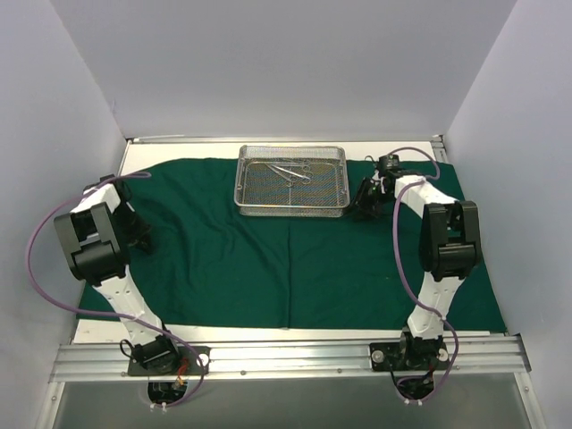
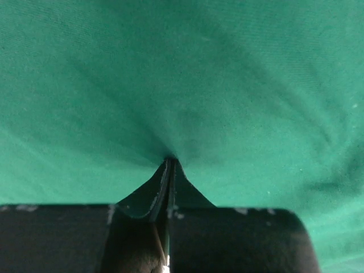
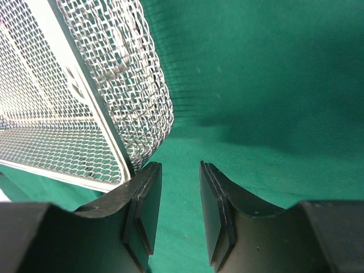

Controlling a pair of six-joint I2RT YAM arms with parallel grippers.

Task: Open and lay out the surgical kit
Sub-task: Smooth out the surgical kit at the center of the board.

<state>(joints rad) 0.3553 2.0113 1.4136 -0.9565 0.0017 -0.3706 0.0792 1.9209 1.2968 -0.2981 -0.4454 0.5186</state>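
The dark green cloth [image 1: 268, 259] lies spread flat over the table. The silver wire-mesh tray [image 1: 290, 207] stands on it at the back centre, with slim metal scissor-like instruments [image 1: 291, 172] inside. My left gripper [image 1: 141, 239] is low at the cloth's left part. In the left wrist view it [image 2: 170, 162] is shut, and the cloth [image 2: 227, 85] puckers into its tips. My right gripper [image 1: 362, 204] is just right of the tray. In the right wrist view it [image 3: 179, 168] is open and empty over the cloth [image 3: 273, 85], its left finger [image 3: 145, 193] beside the tray's corner [image 3: 122, 102].
White walls close in the left, back and right. A bare white strip of table [image 1: 134, 161] shows at the back left, beyond the cloth. An aluminium rail [image 1: 286, 357] carrying both arm bases runs along the near edge. Purple cables [image 1: 36, 259] loop off each arm.
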